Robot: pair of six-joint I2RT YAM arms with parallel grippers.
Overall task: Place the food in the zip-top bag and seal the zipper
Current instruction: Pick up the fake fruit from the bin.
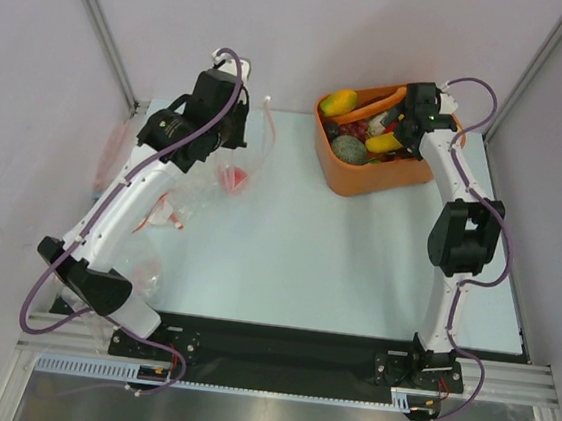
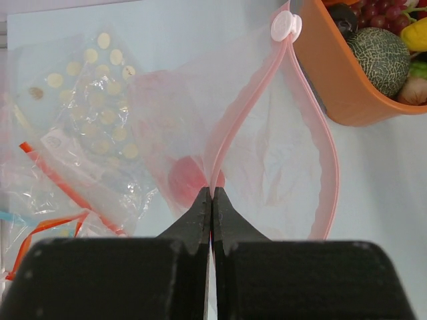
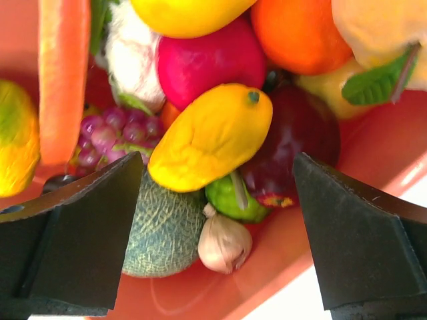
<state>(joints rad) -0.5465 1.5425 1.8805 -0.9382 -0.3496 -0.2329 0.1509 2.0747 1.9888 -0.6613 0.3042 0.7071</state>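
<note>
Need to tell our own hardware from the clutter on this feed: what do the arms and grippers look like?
The left arm and right arm both have slim white links with bulky black joint housings. A thin purple cable loops along each. The left gripper and right gripper have matte black, wedge-shaped fingers that taper toward the tips.

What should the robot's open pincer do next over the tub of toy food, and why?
Probably drop the right pincer a little and close on the yellow mango. It is wide open with the mango lying on top between its jaws, and the left pincer is pinching the zipper, holding the zip-top bag open.
</note>
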